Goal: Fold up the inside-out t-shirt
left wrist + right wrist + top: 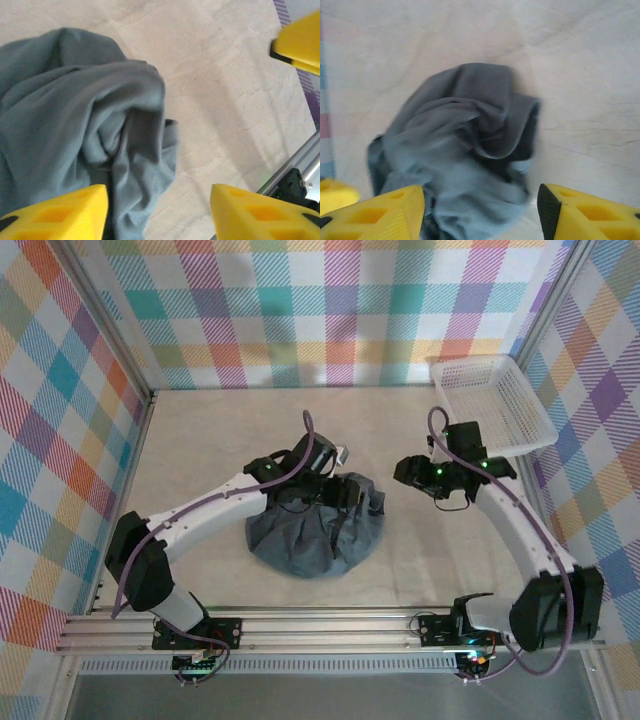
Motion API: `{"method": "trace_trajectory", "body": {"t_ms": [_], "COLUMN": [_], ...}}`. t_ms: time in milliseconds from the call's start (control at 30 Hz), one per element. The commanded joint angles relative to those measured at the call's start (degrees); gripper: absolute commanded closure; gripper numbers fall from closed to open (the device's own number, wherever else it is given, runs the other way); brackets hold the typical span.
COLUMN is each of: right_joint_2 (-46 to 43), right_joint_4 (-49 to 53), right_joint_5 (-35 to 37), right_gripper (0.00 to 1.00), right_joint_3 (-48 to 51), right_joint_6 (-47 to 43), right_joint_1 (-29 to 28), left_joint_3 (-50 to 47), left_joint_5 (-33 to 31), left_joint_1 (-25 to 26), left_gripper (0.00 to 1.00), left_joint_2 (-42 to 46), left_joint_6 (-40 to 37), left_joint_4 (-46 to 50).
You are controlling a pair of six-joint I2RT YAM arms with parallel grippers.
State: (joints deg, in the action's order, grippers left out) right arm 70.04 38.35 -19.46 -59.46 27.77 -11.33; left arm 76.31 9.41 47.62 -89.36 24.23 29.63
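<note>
Left gripper (350, 496) (159, 192): jaws stand apart, nothing clamped. Its yellow fingers (55, 212) frame the lower edge of the left wrist view, with cloth and bare table between them.

- Inside-out t-shirt (310, 538) (75, 115): lies directly under this gripper and spreads back from it toward the arm bases. It is a rumpled, rounded heap of dark slate-grey on the table (210, 430), not laid flat. From the left wrist, the bulk sits to the left-finger side and a twisted fold runs down beside that finger. Cannot tell whether the finger touches the fabric.
- Right gripper (405, 472) (480, 192): jaws likewise apart and empty. It sits just off the shirt's right edge, near the left gripper but clear of it, and points in at the heap.
- Right wrist view: the shirt (465, 145) is bunched ahead of and between the open fingers (590, 215), with a deep dark fold near the middle. The picture is soft, so seams and labels are unreadable.
- One yellow finger of the right gripper (297, 42) shows at the upper right of the left wrist view.
- White mesh basket (495, 400): behind the right gripper at the far right of the table, tilted against the checked wall, well apart from the shirt.
</note>
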Motion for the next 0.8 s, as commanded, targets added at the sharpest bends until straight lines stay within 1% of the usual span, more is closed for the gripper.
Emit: {"method": "trace_trajectory", "body": {"t_ms": [0, 100, 200, 267, 300, 400, 500, 533, 600, 633, 667, 700, 733, 767], "right_joint_2": [-5.3, -10.3, -10.7, -7.6, -5.4, 1.1, 6.8, 8.2, 10.3, 11.0, 11.5, 11.9, 11.6, 10.5], "right_joint_4": [-2.9, -6.9, -11.6, -15.5, -17.2, -19.3, -22.6, -23.1, -25.5, -26.9, -27.4, -27.4, -26.9, -26.0], "right_joint_5": [-4.4, -0.1, 4.3, 4.1, 4.1, 8.1, 7.3, 6.9, 5.9, 5.3, 5.1, 4.9, 5.3, 6.4], "right_gripper": [0.39, 0.39, 0.36, 0.33, 0.33, 0.33, 0.37, 0.41, 0.53, 0.62, 0.76, 0.90, 0.98, 1.00], "right_joint_3": [5.2, 11.2, 15.9, 17.2, 17.2, 16.2, 14.3, 13.9, 14.6, 15.4, 16.1, 16.6, 17.0, 17.7], "right_joint_6": [6.7, 12.8, 17.2, 19.8, 20.8, 21.8, 19.2, 18.7, 19.0, 19.2, 19.5, 19.3, 19.2, 19.2], "right_joint_1": [-3.1, -11.2, -16.8, -18.1, -18.9, -21.3, -21.4, -21.5, -21.5, -21.5, -21.5, -21.5, -21.5, -21.5], "left_joint_3": [1.8, -0.3, -2.3, -2.2, -2.0, -0.3, 2.4, 3.6, 4.4, 3.7, 2.7, 2.1, 1.5, 0.6], "left_joint_5": [-2.8, -0.8, 3.7, 7.4, 8.2, 6.5, 7.7, 8.3, 5.7, 5.1, 4.0, 2.6, 1.5, 0.2], "left_joint_1": [-0.4, -2.4, -3.7, -3.2, -2.6, -1.9, -1.9, -2.0, -2.1, -2.3, -2.7, -3.3, -3.8, -4.4], "left_gripper": [0.36, 0.35, 0.35, 0.36, 0.36, 0.34, 0.33, 0.33, 0.34, 0.34, 0.35, 0.39, 0.45, 0.55], "left_joint_2": [8.1, 11.1, 9.3, 6.0, 4.5, -1.3, -8.5, -10.8, -14.1, -14.7, -15.3, -15.7, -15.8, -15.7], "left_joint_6": [-4.9, -7.2, -6.9, -6.6, -6.3, -7.1, -10.3, -11.1, -11.1, -10.7, -9.9, -9.4, -9.0, -8.6], "left_joint_4": [0.6, 5.4, 7.8, 6.9, 5.6, 3.0, 3.3, 3.9, 4.2, 2.9, 1.6, 0.8, 0.5, -0.1]}}
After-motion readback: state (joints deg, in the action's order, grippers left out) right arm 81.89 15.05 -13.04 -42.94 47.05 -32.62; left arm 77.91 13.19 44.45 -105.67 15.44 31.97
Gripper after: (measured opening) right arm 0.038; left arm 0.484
